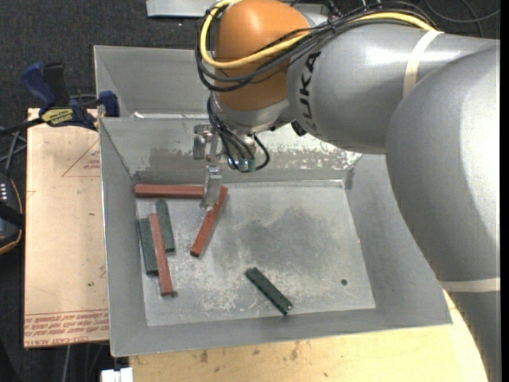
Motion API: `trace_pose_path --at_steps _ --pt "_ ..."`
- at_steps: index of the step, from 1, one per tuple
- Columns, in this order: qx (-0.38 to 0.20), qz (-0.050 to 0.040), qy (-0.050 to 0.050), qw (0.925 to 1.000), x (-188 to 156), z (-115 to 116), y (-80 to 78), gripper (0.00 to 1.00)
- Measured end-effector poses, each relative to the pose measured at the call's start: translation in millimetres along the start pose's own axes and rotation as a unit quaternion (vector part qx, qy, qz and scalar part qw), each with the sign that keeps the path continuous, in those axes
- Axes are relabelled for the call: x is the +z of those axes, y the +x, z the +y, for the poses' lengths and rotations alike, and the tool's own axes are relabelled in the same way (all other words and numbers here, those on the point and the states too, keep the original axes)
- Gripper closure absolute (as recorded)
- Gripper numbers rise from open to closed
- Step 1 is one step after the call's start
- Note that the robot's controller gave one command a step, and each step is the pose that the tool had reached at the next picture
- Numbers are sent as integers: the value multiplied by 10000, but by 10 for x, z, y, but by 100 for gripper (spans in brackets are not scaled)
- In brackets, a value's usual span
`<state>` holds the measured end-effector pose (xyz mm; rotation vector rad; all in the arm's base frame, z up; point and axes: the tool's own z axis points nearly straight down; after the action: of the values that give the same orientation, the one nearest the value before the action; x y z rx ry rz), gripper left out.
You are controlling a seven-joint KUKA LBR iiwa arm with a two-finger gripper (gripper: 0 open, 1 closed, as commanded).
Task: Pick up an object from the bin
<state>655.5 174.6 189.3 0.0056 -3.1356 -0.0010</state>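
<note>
You have six slim bars in the bin [318, 237]. Three are reddish-brown: the back bar [169, 190], the slanted bar [203, 233] and the long left bar [162, 257]. Three are dark green: the short left bar [165, 224], the outer left bar [148, 247] and the front bar [268, 290].

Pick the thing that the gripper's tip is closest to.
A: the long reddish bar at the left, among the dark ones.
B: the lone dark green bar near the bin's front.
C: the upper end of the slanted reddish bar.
C: the gripper has its tip right at the top end of the slanted reddish bar, towards the back of the bin.
</note>
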Motion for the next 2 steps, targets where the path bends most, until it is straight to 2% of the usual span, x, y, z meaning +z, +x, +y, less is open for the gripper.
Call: trace_pose_path --at_steps 1,2 --pt "14 -39 -5 10000 -57 -9 -17 0" --pt "-672 -51 -3 9977 452 -83 13 0"
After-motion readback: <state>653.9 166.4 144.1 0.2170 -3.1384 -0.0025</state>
